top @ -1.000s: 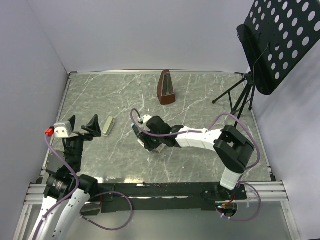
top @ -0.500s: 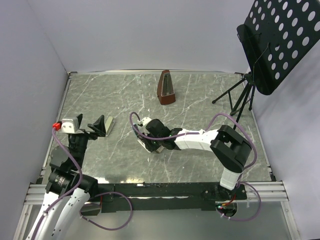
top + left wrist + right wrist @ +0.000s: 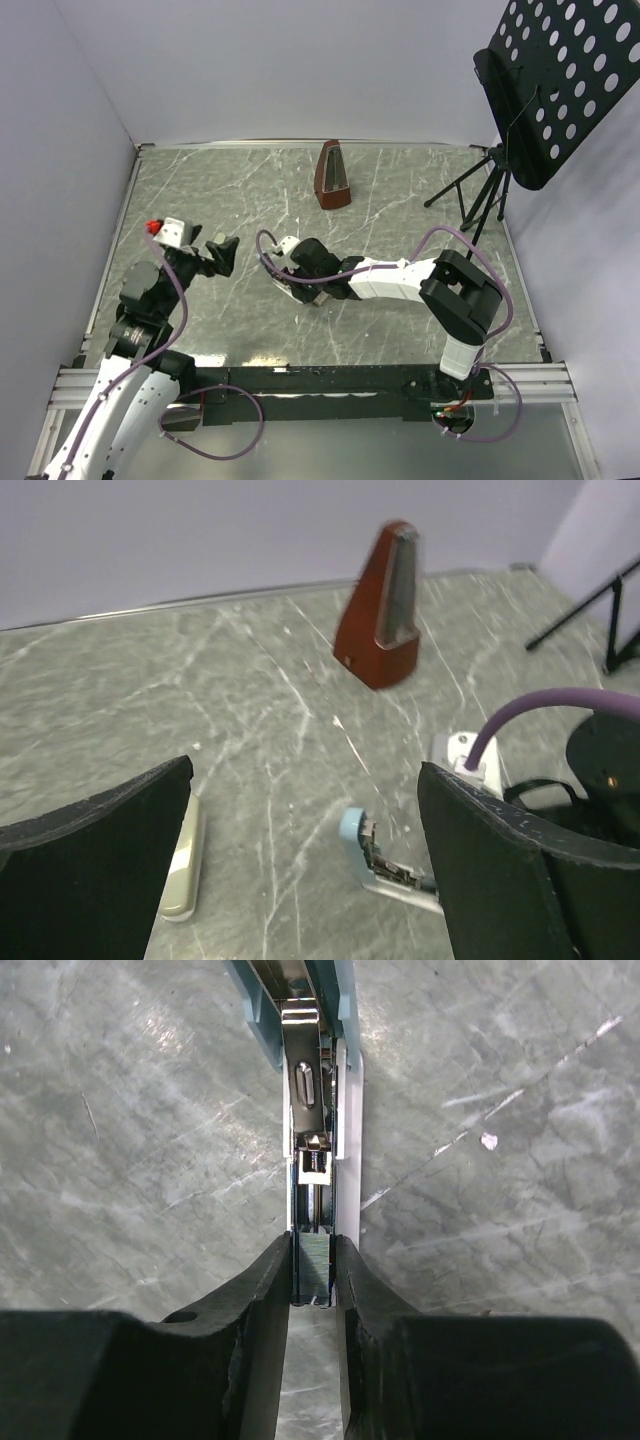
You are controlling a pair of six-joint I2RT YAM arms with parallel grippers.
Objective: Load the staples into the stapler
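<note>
Top cam: R arm (image 3: 400,275) comes up from its base at near-right, folds at the elbow, then lies long and low across the table (image 3: 400,200) toward the left, wrist pitched down. R gripper (image 3: 298,282) sits mid-table, a bit left of centre, right on the stapler (image 3: 356,840). L arm (image 3: 140,300) stands at near-left w/ forearm turned inward. L gripper (image 3: 218,252) points at the stapler's pale-blue end, fingers spread wide, nothing btwn them.

R wrist cam: stapler lies opened, its metal channel running straight away from me. My fingers (image 3: 265,1300) are pinched in on the staple strip (image 3: 313,1265), a short grey block seated at the near end of that channel, one finger each side. So R tool = clamped on the strip, and the strip = in the stapler's rail. Can't tell if the fingers also press the channel walls.

L wrist cam: a cream oblong piece (image 3: 185,855) lies flat just beside my L finger, partly hidden by it and apart from the stapler.

Room: the two grippers are near each other, w/ only a narrow gap of marble btwn. L arm is close to the left wall (image 3: 60,200) and the table's left rim. Far side is open surface up to the metronome (image 3: 333,178), upright near the back edge. To the R it's open out to the music stand (image 3: 560,80), whose legs land at the far-right corner.
</note>
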